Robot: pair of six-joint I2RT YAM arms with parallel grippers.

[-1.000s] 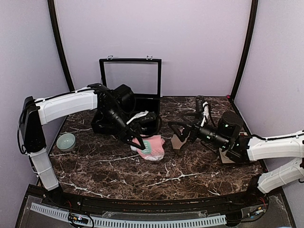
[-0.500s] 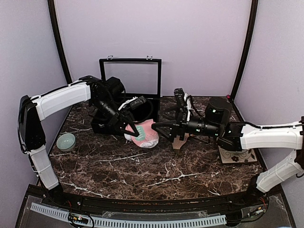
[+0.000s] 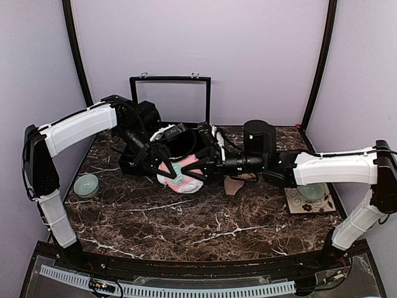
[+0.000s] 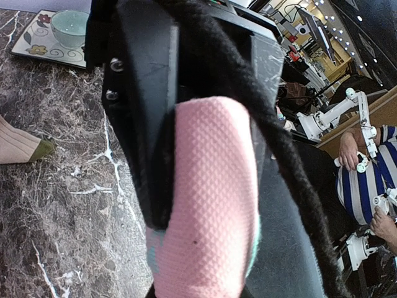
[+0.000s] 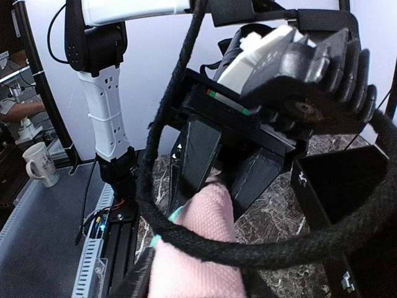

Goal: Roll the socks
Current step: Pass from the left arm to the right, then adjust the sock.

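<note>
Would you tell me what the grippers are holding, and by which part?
The left gripper pinches the pink sock by its pink body; whether the right gripper grips it is unclear.

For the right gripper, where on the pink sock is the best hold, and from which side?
Probably the free end of the pink sock that sticks out past the left gripper, approached from the right arm's side. The left gripper pinches the other part, so only that bulge is exposed, and the closing right gripper sits level with it.

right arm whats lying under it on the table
A tan sock lies on the table under the right arm. Only one end of it shows; the arm covers the rest.
</note>
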